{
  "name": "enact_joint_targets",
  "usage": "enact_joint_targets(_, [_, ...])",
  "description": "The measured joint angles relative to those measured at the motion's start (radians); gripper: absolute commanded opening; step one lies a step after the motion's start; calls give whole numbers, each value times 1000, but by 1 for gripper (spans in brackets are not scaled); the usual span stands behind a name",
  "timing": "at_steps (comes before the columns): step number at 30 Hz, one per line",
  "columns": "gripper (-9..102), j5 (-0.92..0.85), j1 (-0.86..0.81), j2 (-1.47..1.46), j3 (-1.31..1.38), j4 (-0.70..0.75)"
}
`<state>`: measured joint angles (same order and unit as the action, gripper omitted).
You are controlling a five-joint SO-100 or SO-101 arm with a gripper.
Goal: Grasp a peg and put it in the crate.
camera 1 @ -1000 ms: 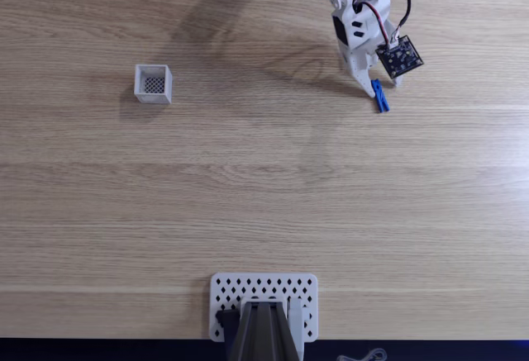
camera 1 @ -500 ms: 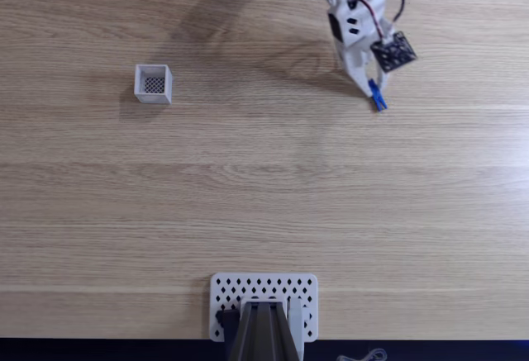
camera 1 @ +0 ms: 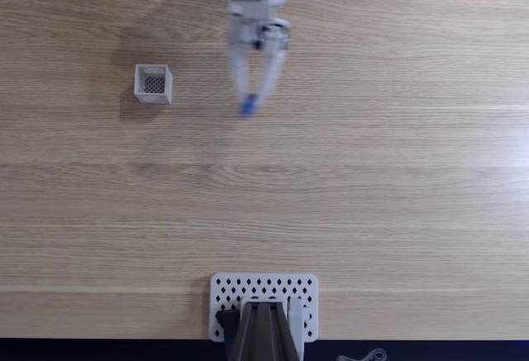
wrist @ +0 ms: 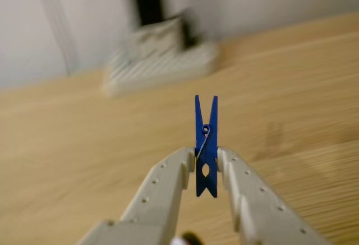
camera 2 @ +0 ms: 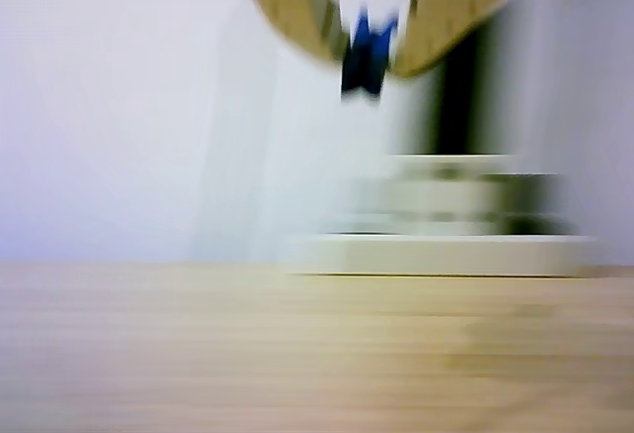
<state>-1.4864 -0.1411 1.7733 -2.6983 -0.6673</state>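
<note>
White crate (camera 1: 153, 83) sits empty; fingers (wrist: 168, 180) pinch peg (wrist: 206, 144).

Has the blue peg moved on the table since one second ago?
Yes. In the fixed view the peg, held in the gripper, has travelled left toward the white crate, which has stayed in place. It is not yet over the crate.

light: bright, even | blur: heavy motion smear, backgrounds possibly defocused

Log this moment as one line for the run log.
gripper: shut on peg | peg: lifted off table | crate: empty
</note>
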Motion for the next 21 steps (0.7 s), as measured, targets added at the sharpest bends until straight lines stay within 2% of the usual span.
enact_joint_targets(9, [-1,0,-310,-201,34,-132])
enact_joint_targets(14, [-1,0,-388,-325,114,-140])
enact_joint_targets(21, [1,0,-420,-347,144,-140])
